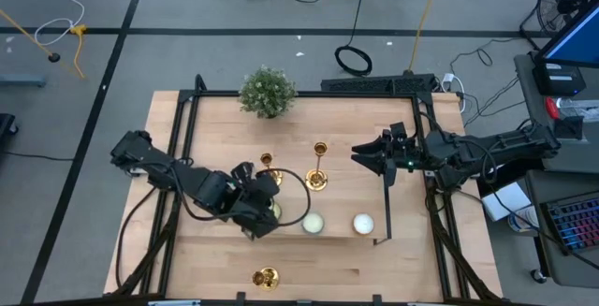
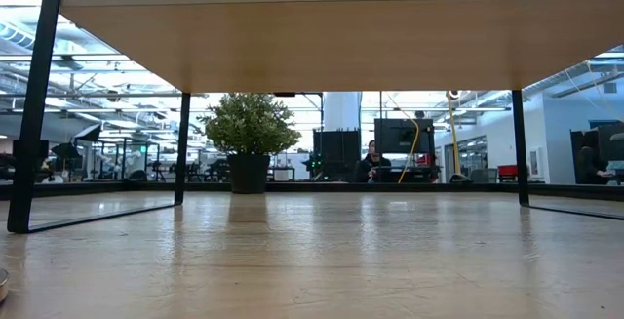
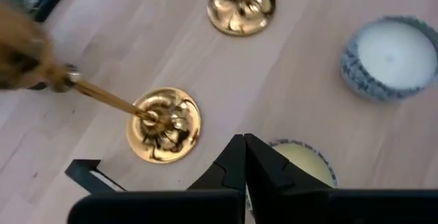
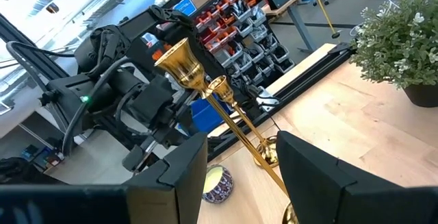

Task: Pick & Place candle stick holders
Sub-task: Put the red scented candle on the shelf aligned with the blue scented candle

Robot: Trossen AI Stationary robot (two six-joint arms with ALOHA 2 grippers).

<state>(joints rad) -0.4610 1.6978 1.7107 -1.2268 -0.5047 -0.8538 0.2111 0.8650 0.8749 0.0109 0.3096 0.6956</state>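
Black jointed arms, looped cables, perhaps green indicator light.

Bright even light, blurred near edges

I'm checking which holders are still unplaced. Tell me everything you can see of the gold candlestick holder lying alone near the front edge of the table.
The lone candle stick holder is shiny gold metal, seen mainly from the overhead camera. A round flared base shows, with the stem and cup foreshortened, so I cannot tell whether it stands or lies tipped. It rests on the bare wooden table near the front edge, apart from the other holders and the candles. Nothing touches it; neither arm is near it.
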